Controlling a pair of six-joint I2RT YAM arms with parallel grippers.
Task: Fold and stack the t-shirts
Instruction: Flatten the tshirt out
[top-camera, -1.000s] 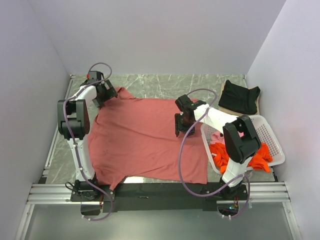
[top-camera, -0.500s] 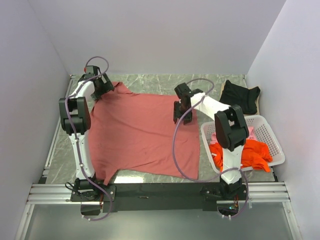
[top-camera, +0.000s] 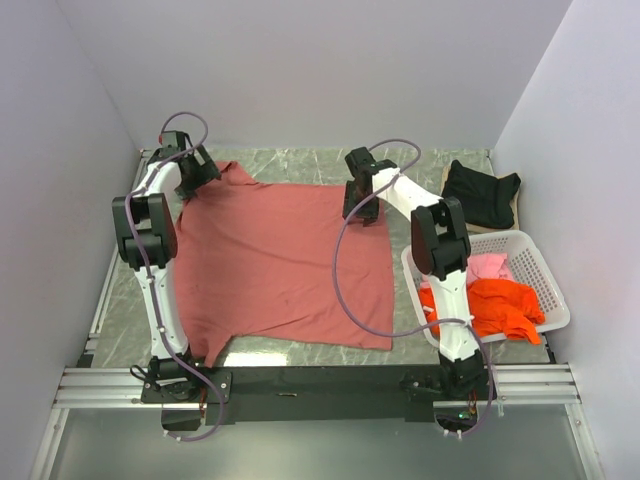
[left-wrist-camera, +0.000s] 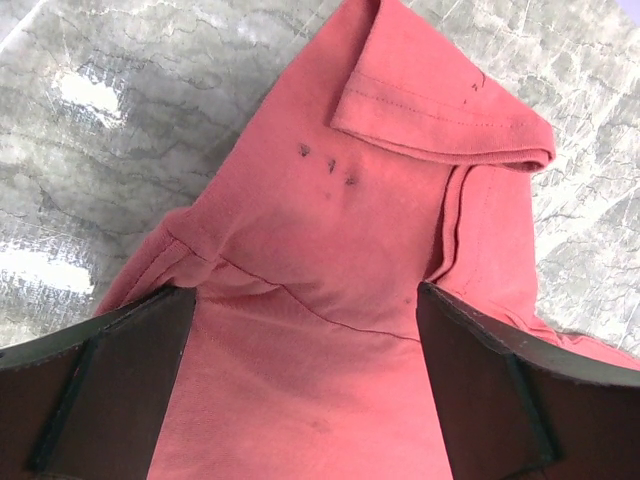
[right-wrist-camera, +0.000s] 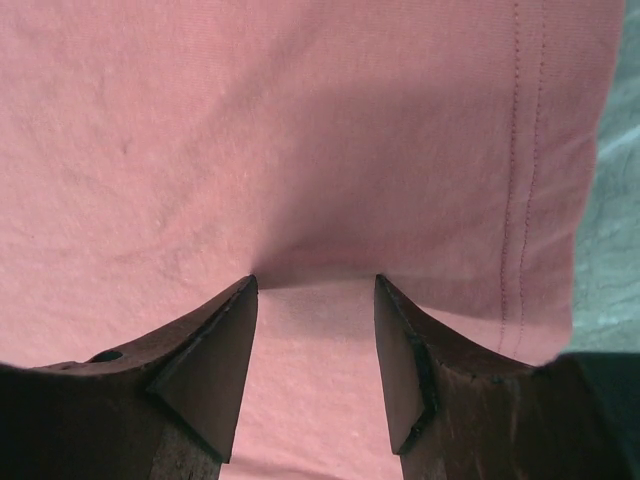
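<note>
The large brick-red t-shirt (top-camera: 280, 260) lies spread flat on the marble table. My left gripper (top-camera: 197, 175) is at its far left corner, over the shoulder and the folded-over sleeve (left-wrist-camera: 440, 110). That gripper (left-wrist-camera: 305, 300) is open wide, its fingers resting on the cloth. My right gripper (top-camera: 358, 205) is at the shirt's far right edge. It (right-wrist-camera: 315, 285) is open, both tips pressed on the red cloth (right-wrist-camera: 300, 120), with a small crease between them. A black t-shirt (top-camera: 480, 192) lies at the back right. Orange (top-camera: 500, 305) and pink (top-camera: 487, 266) t-shirts lie in the basket.
The white lattice basket (top-camera: 548, 280) stands at the right, close to the right arm's base. Walls close the table in on three sides. Bare marble (left-wrist-camera: 150, 100) shows beyond the shirt's far edge, and a metal rail (top-camera: 300, 385) runs along the near edge.
Both arms have reached toward the far wall, and the red shirt has slid with them, away from the near edge. Both grippers' jaws stand as before.
</note>
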